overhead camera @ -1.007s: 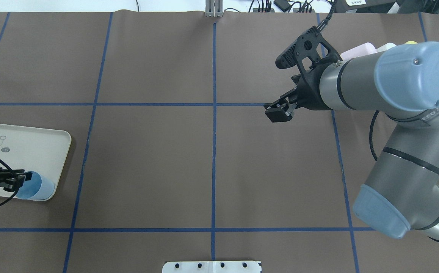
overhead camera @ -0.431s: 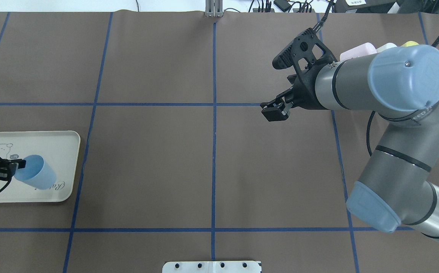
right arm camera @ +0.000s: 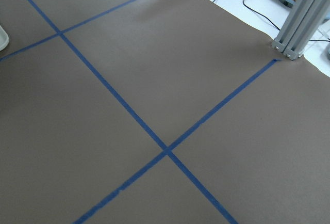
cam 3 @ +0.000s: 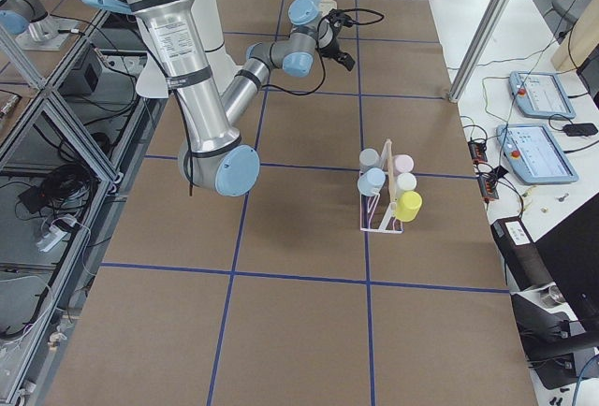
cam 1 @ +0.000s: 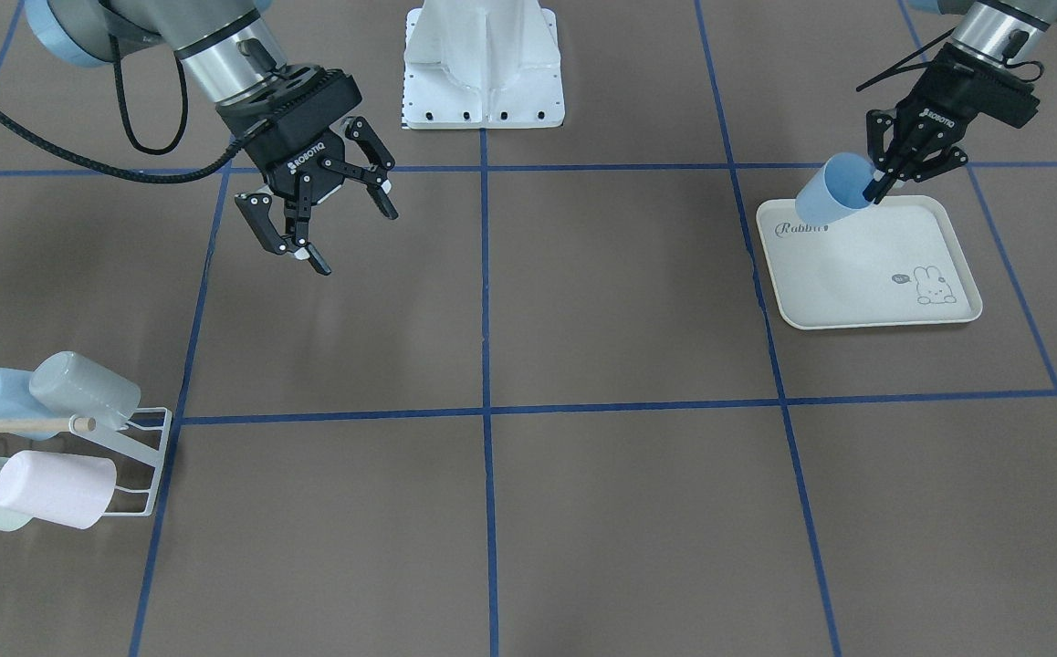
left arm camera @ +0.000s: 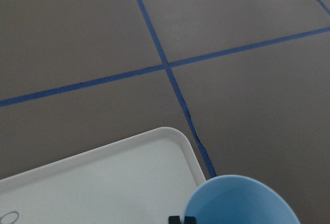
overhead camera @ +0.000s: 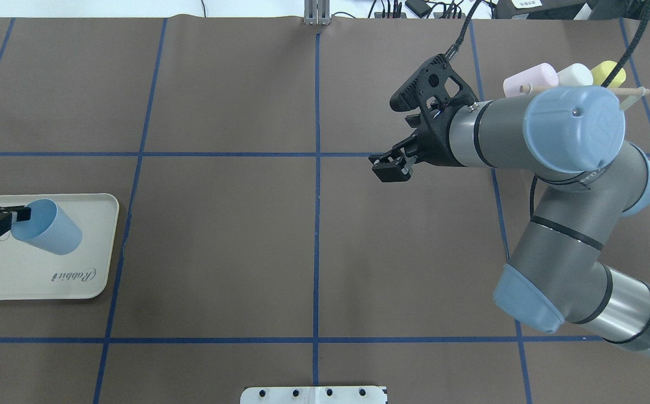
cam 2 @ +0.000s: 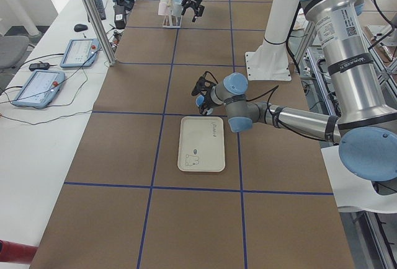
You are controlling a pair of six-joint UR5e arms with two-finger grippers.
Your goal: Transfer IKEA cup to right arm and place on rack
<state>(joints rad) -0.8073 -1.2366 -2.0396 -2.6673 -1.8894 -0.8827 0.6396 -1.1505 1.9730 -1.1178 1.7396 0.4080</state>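
Above the tray (cam 1: 866, 274), left end effector (cam 1: 875, 187) clamps the cup (cam 1: 831, 187); right end effector (cam 1: 355, 239) hangs spread; handover, rack (cam 1: 150, 456) placement undone.

Rack (cam 1: 161, 456) cut by front view's left edge, blue cup (left arm camera: 242, 203) cropped in left wrist view

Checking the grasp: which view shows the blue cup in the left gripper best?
Exterior front-facing: the whole blue cup shows, tilted over the tray, the left gripper pinching its rim. Overhead shows the cup but cuts off the gripper; the left wrist view catches only its rim; the side views are too distant.
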